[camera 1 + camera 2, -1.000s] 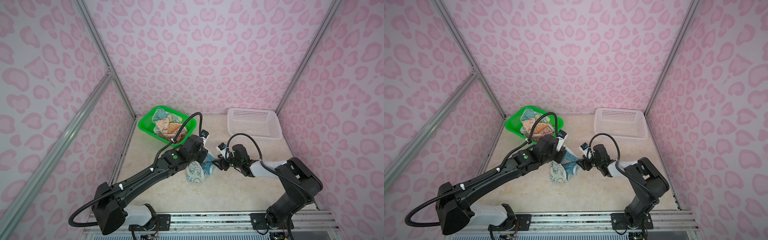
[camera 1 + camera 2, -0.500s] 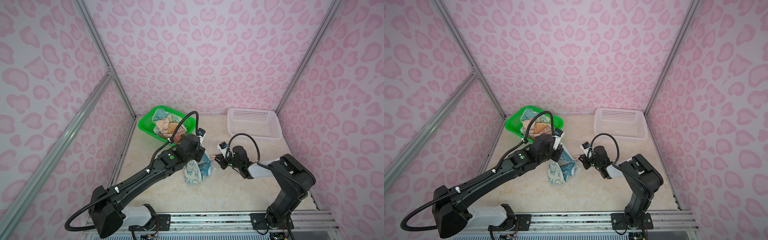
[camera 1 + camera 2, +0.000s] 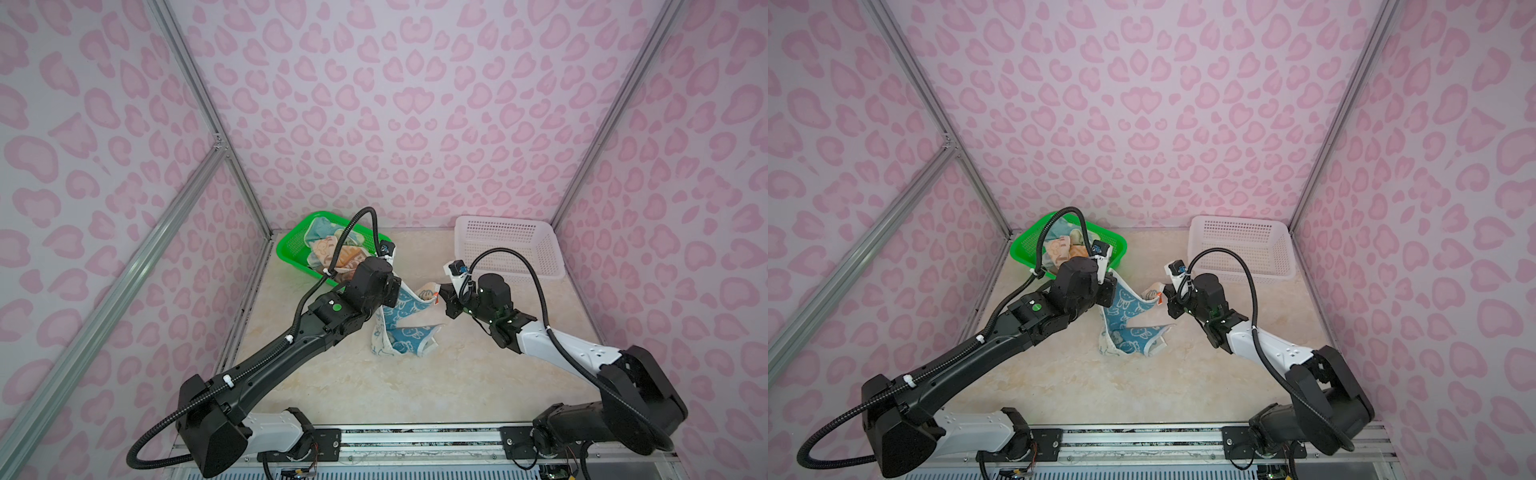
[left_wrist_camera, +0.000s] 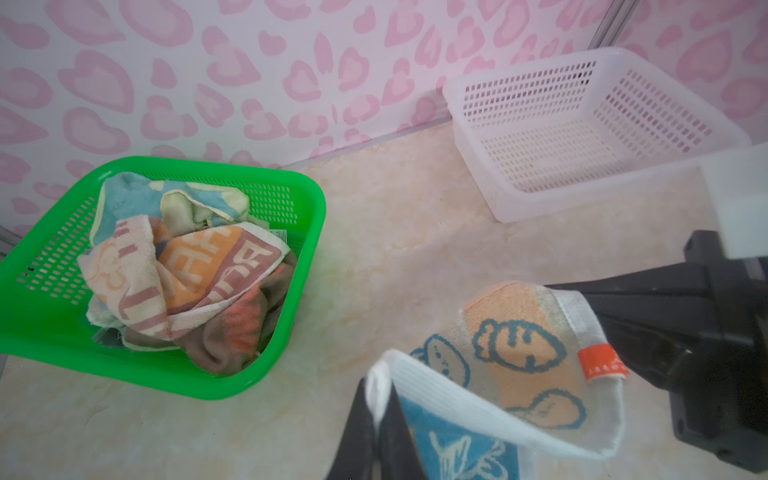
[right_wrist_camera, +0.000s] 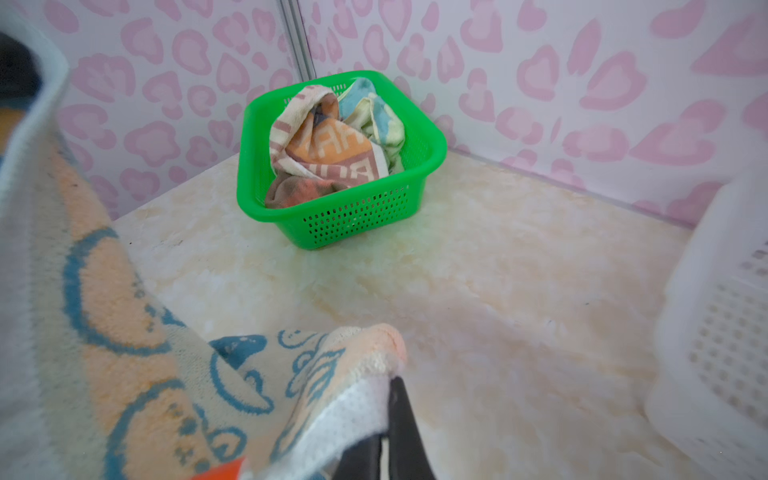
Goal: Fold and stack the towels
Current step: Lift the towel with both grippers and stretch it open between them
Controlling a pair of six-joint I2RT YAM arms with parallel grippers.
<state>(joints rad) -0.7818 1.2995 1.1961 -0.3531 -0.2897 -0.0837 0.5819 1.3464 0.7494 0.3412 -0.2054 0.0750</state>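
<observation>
Backdrop: pink heart-print walls [image 3: 395, 104] close in a cream marbled tabletop [image 3: 332, 374].
Step in hand: by my reading, opening one towel out flat ahead of its first fold; nothing is folded or stacked yet.
Rabbit towel: the rabbit towel [image 3: 405, 309] hangs mid-tabletop between the two arms, its upper edge lifted and sagging, its lower part crumpled on the surface.
Left gripper: in the left wrist view the left gripper [image 4: 378, 395] is clenched on the white hem at one upper corner.
Right gripper: in the right wrist view the right gripper [image 5: 386, 415] is pinched shut on the neighbouring corner, beside the orange tag [image 4: 600, 361].
Other towels: the other towels [image 4: 187, 266] lie bunched in the green basket [image 3: 293, 243] at the back left.
White basket: the white basket [image 3: 507, 232] at the back right shows nothing inside.
Doing it well: draw the two held corners apart along the edge until the sag is gone, but no harder, since a thin hem pinch may slip.
Height: raise both corners together so the crumpled part unrolls and hangs free before it is laid down.
Laying down: lower the far edge first and drag gently toward the robot, keeping both corners level so the cloth lands square.
Risk: the left arm works close to the green basket; a wide swing could nudge it.
Check: both sides of the cloth show, so a twist may remain; clear it before letting go.
</observation>
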